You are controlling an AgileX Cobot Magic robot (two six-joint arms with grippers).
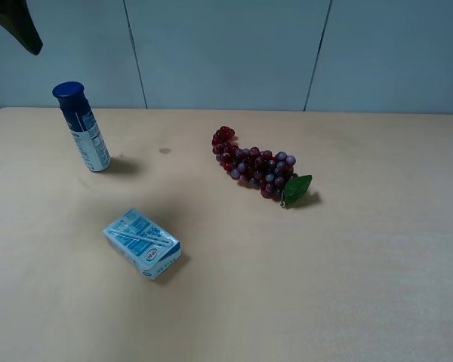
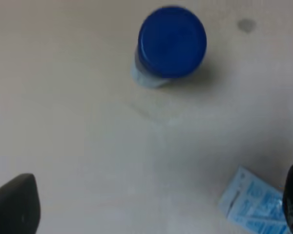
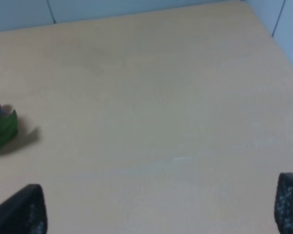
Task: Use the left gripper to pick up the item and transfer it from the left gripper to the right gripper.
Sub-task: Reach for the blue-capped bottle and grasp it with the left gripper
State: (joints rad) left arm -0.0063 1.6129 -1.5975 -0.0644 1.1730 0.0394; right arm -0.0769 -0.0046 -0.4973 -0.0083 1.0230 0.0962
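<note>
The left gripper (image 2: 154, 207) has its two black fingers (image 2: 14, 207) spread wide and released, with nothing between them; it hangs above the worktop (image 1: 362, 264) and looks down on the item's dark blue cap (image 2: 172, 41), which lies ahead of the fingers and well apart from them. The right gripper (image 3: 155, 209) likewise has its fingers (image 3: 19, 212) parted and empty over bare worktop. In the high view the item (image 1: 84, 136), a slim blue and white can, stands upright on the worktop at about ten o'clock from the middle, touched by nothing. The task is judged barely begun: the approach, the grasp, the lift and the handover to the right gripper are all left to do. A light-blue-and-white carton (image 1: 143, 243) lies flat at about eight o'clock, near the item but not touching it, and a red grape bunch (image 1: 257, 166) with a green leaf lies near the middle, toward one o'clock. The item is capped and the carton appears closed, so their contents cannot be seen.
</note>
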